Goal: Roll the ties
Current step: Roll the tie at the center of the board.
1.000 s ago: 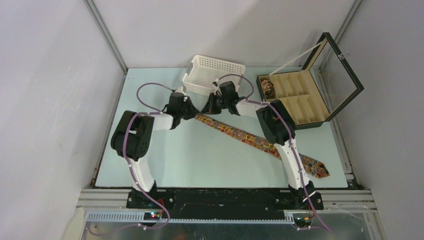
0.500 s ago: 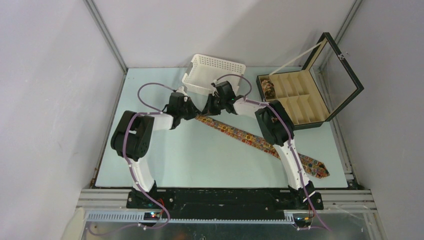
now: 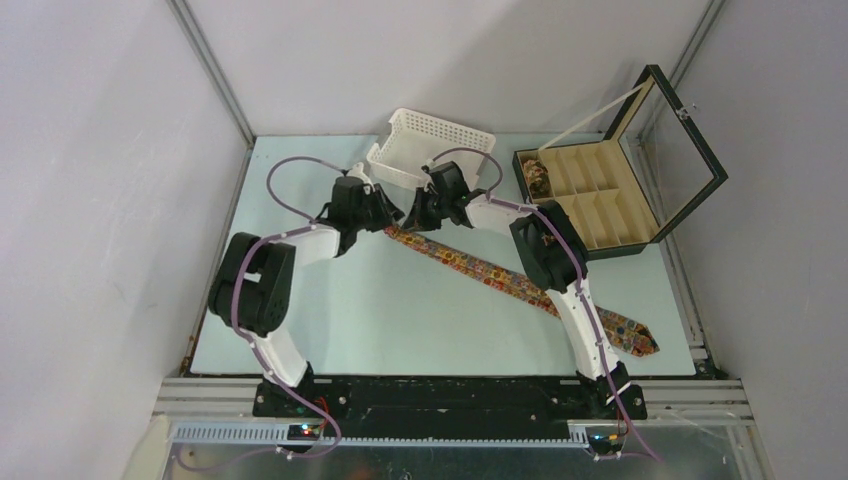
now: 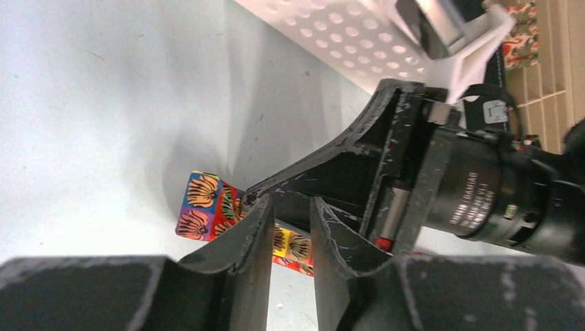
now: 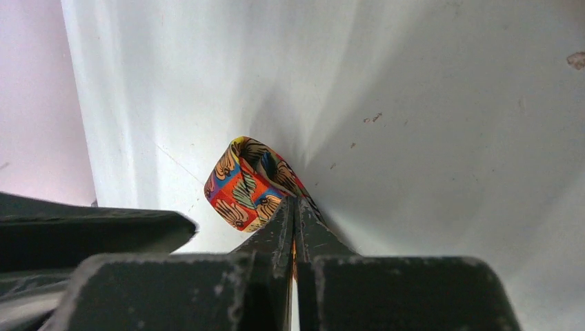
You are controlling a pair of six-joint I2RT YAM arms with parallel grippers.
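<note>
A long patterned tie [image 3: 480, 270] lies diagonally on the table, its wide end at the front right and its narrow end between the two grippers. My right gripper [image 5: 295, 207] is shut on the tie's narrow end, which curls into a small loop [image 5: 245, 183] past the fingertips. My left gripper [image 4: 290, 207] is open, its fingers a narrow gap apart, right above the tie's end [image 4: 203, 203] and close against the right gripper. A second, coiled tie [image 3: 537, 177] sits in a compartment of the black box.
A white perforated basket [image 3: 430, 145] stands just behind both grippers. The black compartmented box [image 3: 610, 195] with its glass lid raised stands at the back right. The right arm crosses over the tie near its wide end.
My left arm has swung its elbow out to the left and its gripper has risen slightly and begun to open. The right gripper has barely moved.
</note>
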